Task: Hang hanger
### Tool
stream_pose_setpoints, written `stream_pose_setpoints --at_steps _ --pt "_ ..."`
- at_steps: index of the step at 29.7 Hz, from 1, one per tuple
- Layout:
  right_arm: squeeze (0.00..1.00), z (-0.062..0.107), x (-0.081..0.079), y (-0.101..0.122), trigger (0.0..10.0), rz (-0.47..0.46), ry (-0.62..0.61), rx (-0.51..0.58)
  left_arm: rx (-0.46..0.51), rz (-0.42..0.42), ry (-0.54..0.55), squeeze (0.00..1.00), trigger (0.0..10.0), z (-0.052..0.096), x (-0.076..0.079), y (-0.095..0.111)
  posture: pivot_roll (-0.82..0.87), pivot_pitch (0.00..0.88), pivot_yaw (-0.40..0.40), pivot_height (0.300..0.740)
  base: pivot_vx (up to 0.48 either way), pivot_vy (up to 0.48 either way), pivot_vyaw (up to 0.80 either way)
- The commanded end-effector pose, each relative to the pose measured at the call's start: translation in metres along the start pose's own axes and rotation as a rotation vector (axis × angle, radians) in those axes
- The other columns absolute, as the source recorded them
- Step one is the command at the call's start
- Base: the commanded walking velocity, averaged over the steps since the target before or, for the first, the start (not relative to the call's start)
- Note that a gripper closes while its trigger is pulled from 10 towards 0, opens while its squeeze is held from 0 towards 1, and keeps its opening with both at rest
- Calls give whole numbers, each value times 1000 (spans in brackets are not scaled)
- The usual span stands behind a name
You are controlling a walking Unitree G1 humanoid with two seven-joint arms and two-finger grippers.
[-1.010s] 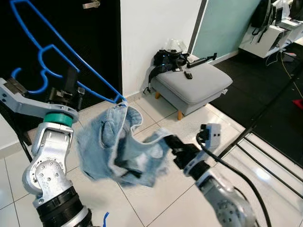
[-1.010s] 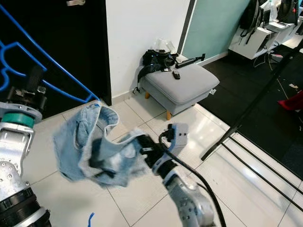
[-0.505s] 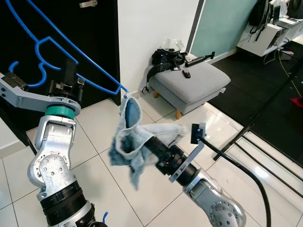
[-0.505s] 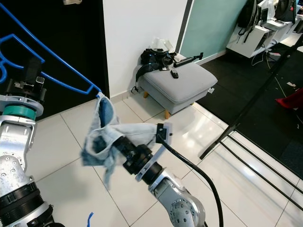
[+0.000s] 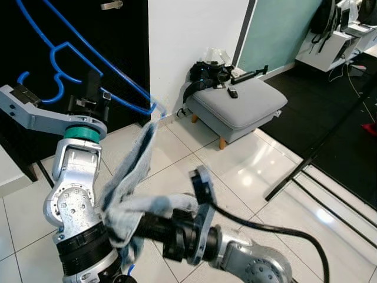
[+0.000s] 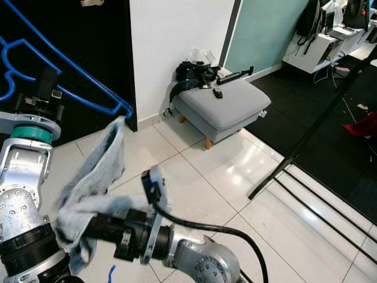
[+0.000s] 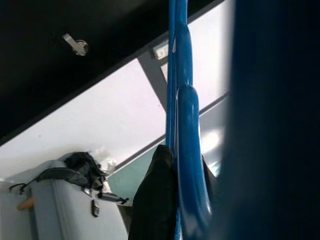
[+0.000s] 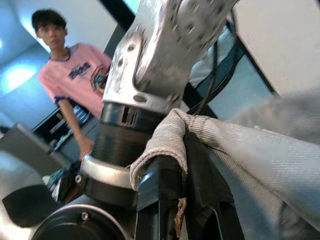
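Hanger (image 5: 88, 56) sits clamped in the raised left hand (image 5: 91, 97); right hand (image 6: 97, 227), lower, grips the denim (image 5: 132, 171) just pulled off its tip

Your left gripper (image 5: 94, 97), black-fingered above a teal wrist ring, grips a bright blue wire hanger (image 5: 88, 50) against a black door (image 5: 126, 53). Just pulled off the hanger's tip is a faded light blue denim garment (image 5: 132, 171), which your right gripper (image 6: 88, 227), also black, pinches at its pale grey-blue hem. Both arms are silver. Beyond the right gripper sits a grey footstool (image 5: 238, 106) with tan legs, on glossy white floor tiles (image 5: 247, 171). Behind your arm stands a person in a pink shirt (image 8: 75, 70).
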State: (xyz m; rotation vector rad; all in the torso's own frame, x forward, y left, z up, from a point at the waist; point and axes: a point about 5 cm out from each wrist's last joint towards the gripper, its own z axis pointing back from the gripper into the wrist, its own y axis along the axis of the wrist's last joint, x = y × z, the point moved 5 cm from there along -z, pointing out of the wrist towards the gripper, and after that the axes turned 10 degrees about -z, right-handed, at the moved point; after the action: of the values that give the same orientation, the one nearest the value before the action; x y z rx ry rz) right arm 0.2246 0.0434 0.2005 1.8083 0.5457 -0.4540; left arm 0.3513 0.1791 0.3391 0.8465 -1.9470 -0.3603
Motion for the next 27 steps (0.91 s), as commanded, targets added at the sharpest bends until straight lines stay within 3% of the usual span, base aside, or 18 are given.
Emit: stream_pose_setpoints --at_steps 1,5,7,9,10,12,13,16,17,18,19,20,22,23,25,26,27 --pt "0 -7 -9 -3 0 40 71 -54 -12 67 -26 0 10000 -2 16 -10 -22 124 -3 740 0 0 0" --pt "0 -14 -16 -1 0 57 126 -68 -14 69 -26 0 10000 -3 16 -11 -23 124 3 740 0 0 0" --pt "0 -28 -30 5 0 72 221 -71 -17 72 -29 0 10000 -5 18 -12 -24 126 2 740 0 0 0" --pt "0 -28 -30 5 0 72 221 -71 -17 72 -29 0 10000 -5 18 -12 -24 126 2 740 0 0 0" --pt "0 -36 -31 11 0 106 232 -72 -14 69 -38 0 10000 -8 20 -11 -17 128 -1 740 0 0 0" --pt "0 -36 -25 13 0 123 201 -71 -12 65 -42 0 10000 -8 21 -10 -17 128 -1 740 0 0 0" --pt "0 -30 -10 14 0 135 123 -65 -14 40 -49 0 10000 -8 22 -10 -13 129 -4 740 0 0 0" --pt "0 -30 -10 14 0 135 123 -65 -14 40 -49 0 10000 -8 22 -10 -13 129 -4 740 0 0 0" --pt "0 -20 7 12 0 151 28 -68 -21 -58 -73 0 10000 -7 24 -10 -14 131 -5 740 0 0 0" --pt "0 6 37 7 0 160 -160 -54 -41 -293 -139 0 10000 -1 28 -14 -14 136 -1 740 0 0 0" --pt "0 26 56 3 0 166 -286 -49 -64 -458 -192 0 10000 5 31 -20 -14 136 -1 740 0 0 0" --pt "0 26 56 3 0 166 -286 -49 -64 -458 -192 0 10000 5 31 -20 -14 136 -1 740 0 0 0" --pt "0 58 77 0 0 167 -455 -23 -120 -633 -252 0 10000 14 29 -30 -17 139 2 740 0 0 0" --pt "0 58 77 0 0 167 -455 -23 -120 -633 -252 0 10000 14 29 -30 -17 139 2 740 0 0 0" --pt "0 100 97 3 0 161 -651 40 -225 -706 -237 0 10000 25 12 -41 -23 143 11 740 0 0 0" --pt "0 100 97 3 0 161 -651 40 -225 -706 -237 0 10000 25 12 -41 -23 143 11 740 0 0 0" --pt "0 118 104 3 0 162 -730 58 -270 -733 -219 0 10000 29 3 -46 -23 143 11 740 0 0 0"
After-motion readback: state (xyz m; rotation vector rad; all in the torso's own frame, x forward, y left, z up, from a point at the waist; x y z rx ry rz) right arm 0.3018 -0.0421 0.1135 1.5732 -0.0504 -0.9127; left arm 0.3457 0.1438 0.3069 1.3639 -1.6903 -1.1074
